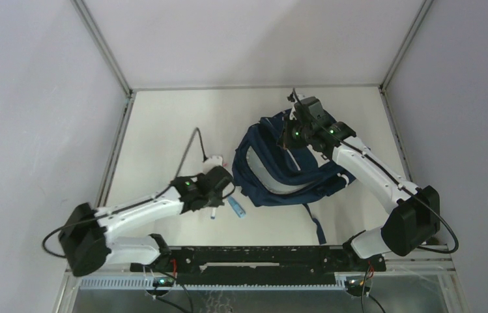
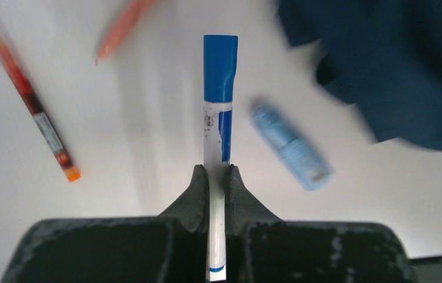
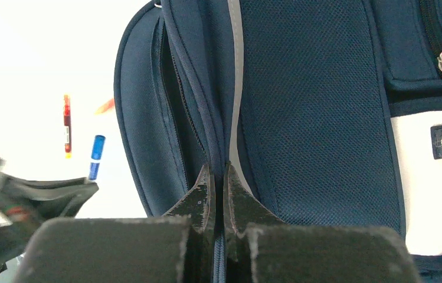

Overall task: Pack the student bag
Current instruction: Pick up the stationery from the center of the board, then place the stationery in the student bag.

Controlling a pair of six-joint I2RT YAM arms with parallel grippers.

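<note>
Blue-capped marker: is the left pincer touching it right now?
Touching. The left wrist view shows the left pincer shut on the blue-capped marker, with both fingers pressed against its white barrel.

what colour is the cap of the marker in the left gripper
Blue cap; clearest in the left wrist view.

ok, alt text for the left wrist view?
The left arm's jaws are shut on a white marker with a blue cap, pointing away from the camera. On the white table beyond lie a pale blue tube, a red pen and a blurred orange pen; the navy bag fills the upper right.
</note>
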